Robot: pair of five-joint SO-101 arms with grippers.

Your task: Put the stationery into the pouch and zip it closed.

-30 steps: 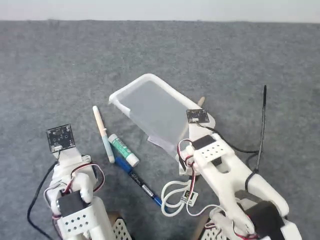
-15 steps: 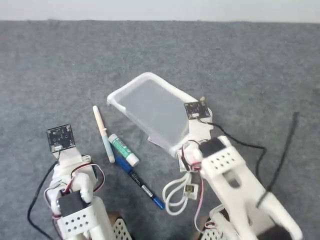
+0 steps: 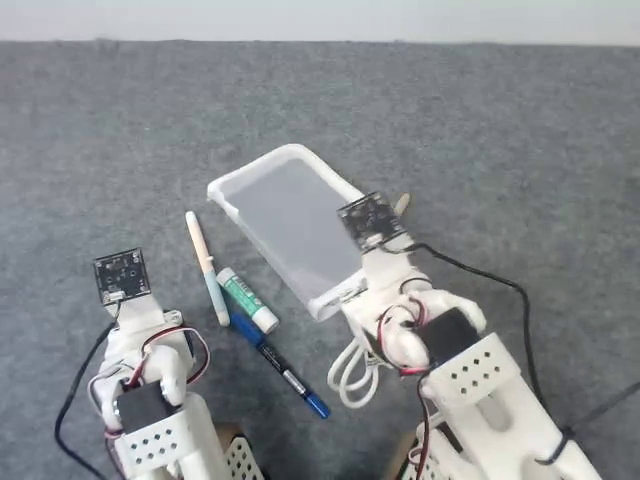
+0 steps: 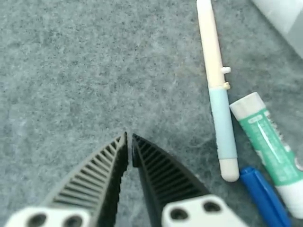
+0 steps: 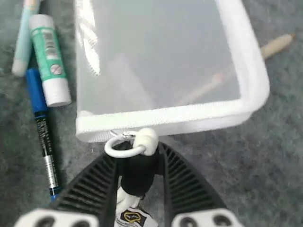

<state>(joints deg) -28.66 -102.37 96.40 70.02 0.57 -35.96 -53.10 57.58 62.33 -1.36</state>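
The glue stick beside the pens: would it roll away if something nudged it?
Probably: the glue stick is round and lies on its side, though the grey carpet would likely slow it. The blue pen close beside it might block one side.

The grey, felt-like tabletop (image 3: 120,120) carries a clear, white-edged pouch (image 3: 285,220), with a wooden pencil (image 3: 402,203) poking out from under it. Beside the pouch lie a cream-and-blue pen (image 3: 205,265), a green glue stick (image 3: 247,300) and a blue marker (image 3: 280,370), close together.
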